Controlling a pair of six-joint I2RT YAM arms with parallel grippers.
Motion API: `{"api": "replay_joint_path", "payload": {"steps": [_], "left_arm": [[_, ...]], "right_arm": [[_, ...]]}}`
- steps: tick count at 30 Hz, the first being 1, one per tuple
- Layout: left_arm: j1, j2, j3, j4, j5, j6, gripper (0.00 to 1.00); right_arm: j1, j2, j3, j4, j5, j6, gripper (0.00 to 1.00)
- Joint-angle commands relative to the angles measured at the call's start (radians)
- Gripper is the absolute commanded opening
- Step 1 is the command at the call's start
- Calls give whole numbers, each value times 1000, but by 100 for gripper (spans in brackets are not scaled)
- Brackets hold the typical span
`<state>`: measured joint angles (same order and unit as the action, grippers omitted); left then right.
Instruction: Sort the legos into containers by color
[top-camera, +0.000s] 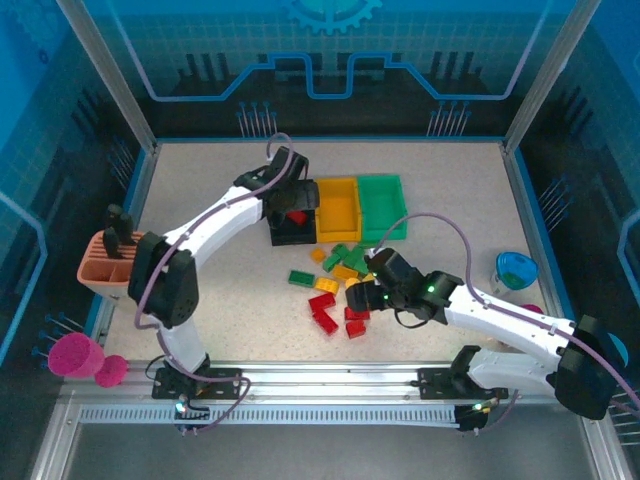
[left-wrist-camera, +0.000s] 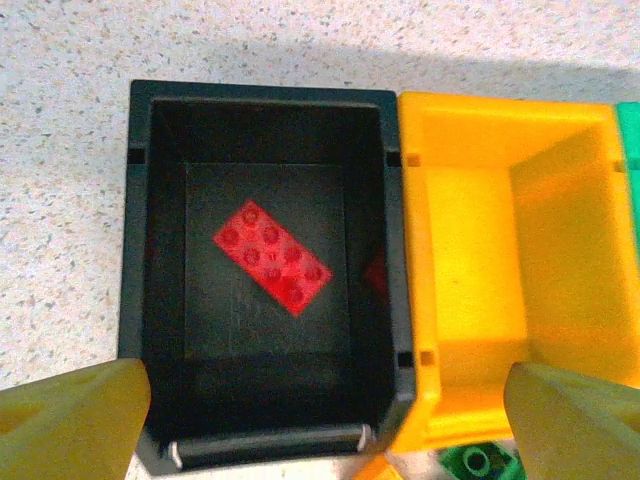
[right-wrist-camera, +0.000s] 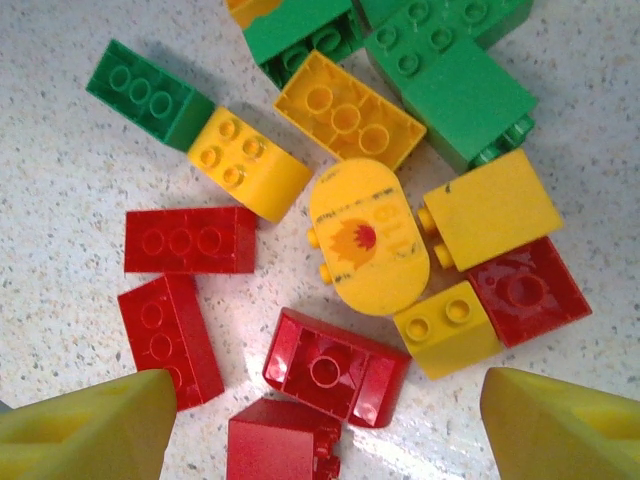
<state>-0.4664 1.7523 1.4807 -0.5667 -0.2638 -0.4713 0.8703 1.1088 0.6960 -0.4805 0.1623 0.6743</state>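
Placed red lego (left-wrist-camera: 272, 257): black bin (left-wrist-camera: 262, 98)

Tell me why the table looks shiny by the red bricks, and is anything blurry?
Right wrist view: light glares white off the table between the red bricks, and the near yellow fingertips are blurry. Left wrist view: the black bin is dim inside, with a shadow on the table beyond it.

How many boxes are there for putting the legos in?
3, side by side in a row: the black bin on the left with one red brick inside, the yellow bin in the middle, and the green bin on the right.
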Motion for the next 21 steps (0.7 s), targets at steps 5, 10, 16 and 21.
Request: {"api": "replay_joint_path", "payload": {"steps": [5,10,16,21], "left_arm": [[-20,-212,-136,34,39,-19,92],[-61,-317,-251,32,4,-21,91],[-97,-430,-371,18,-25,-44,91],[-100,-495,-445,7,-40,-62,91]], "right_arm": [[87,11,-24,-106,46,79,77],[147,52,-51,-82,45,135,74],[205,151,-37,-62,47,162,69],[223,235,-6,-44,49,167,66]]}}
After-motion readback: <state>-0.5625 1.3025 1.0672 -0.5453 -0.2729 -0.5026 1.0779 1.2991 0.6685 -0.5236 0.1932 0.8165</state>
